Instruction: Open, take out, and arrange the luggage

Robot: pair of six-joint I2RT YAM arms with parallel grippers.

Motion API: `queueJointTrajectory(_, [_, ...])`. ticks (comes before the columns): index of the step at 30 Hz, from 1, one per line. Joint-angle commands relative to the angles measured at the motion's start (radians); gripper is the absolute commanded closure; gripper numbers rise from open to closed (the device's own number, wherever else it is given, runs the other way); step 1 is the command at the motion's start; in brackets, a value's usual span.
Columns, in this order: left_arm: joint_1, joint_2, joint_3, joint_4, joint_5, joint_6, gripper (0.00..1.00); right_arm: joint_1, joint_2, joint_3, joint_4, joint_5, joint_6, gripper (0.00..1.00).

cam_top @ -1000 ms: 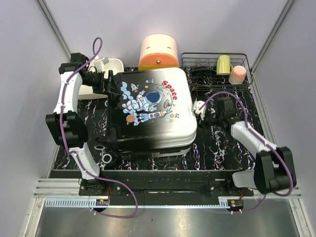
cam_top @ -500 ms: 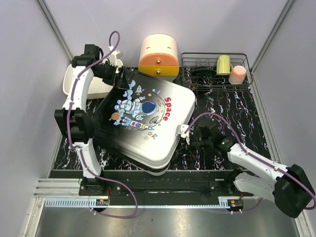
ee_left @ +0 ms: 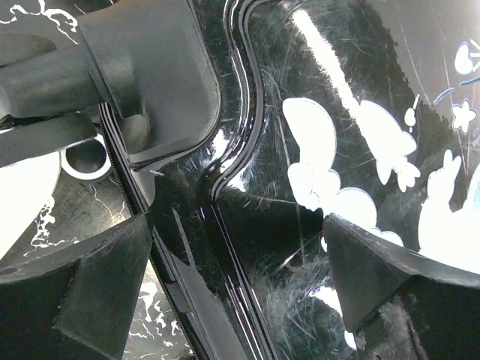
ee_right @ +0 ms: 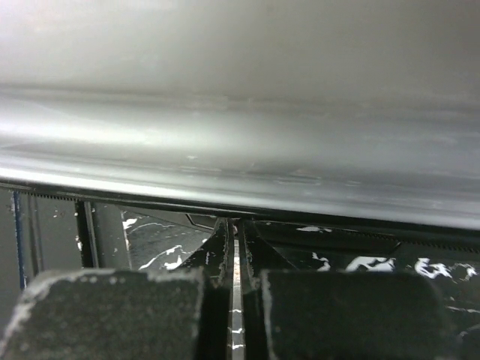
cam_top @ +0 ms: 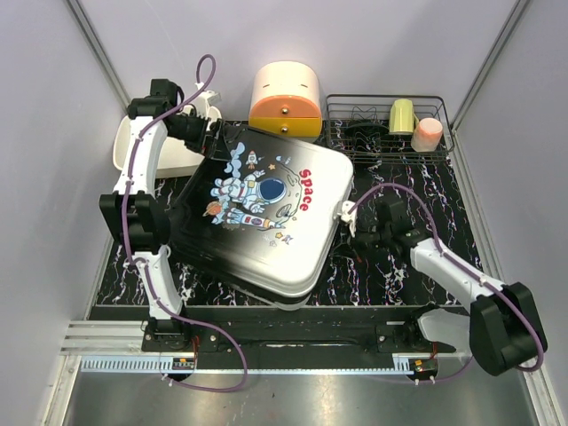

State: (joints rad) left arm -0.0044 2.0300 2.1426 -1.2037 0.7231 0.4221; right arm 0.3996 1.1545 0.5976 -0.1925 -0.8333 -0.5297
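The luggage (cam_top: 266, 213) lies closed and flat on the table, astronaut side up and turned at an angle. My left gripper (cam_top: 216, 142) is at its far left corner. In the left wrist view this gripper (ee_left: 240, 277) is open, its fingers straddling the black shell (ee_left: 315, 172) and zipper seam beside a wheel housing (ee_left: 150, 75). My right gripper (cam_top: 344, 216) is at the luggage's right edge. In the right wrist view its jaws (ee_right: 235, 247) are shut with a hairline gap, tips at the seam under the grey shell (ee_right: 240, 112). Whether they pinch anything is unclear.
A white tray (cam_top: 129, 151) sits behind the left arm. A cream-and-orange box (cam_top: 285, 98) stands behind the luggage. A wire rack (cam_top: 390, 124) at the back right holds a yellow-green cup (cam_top: 402, 115) and a pink cup (cam_top: 427, 134). A white ring (ee_left: 86, 154) lies on the table.
The luggage turned clockwise and its far left corner moved right with my left gripper. My right gripper first moved nearer along the right edge, then back up toward the middle.
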Motion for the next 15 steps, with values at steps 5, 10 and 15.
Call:
queueJointTrajectory(5, [-0.034,0.113,0.033,-0.158,0.068,0.087,0.04,-0.231,0.154,0.218,0.203,0.076,-0.165,1.0])
queueJointTrajectory(10, [-0.028,0.122,0.04,-0.157,0.07,0.086,0.04,-0.266,0.185,0.304,0.039,-0.12,-0.239,1.0])
queueJointTrajectory(15, [-0.023,0.115,0.033,-0.157,0.072,0.089,0.04,-0.259,0.171,0.372,-0.218,-0.271,-0.268,1.0])
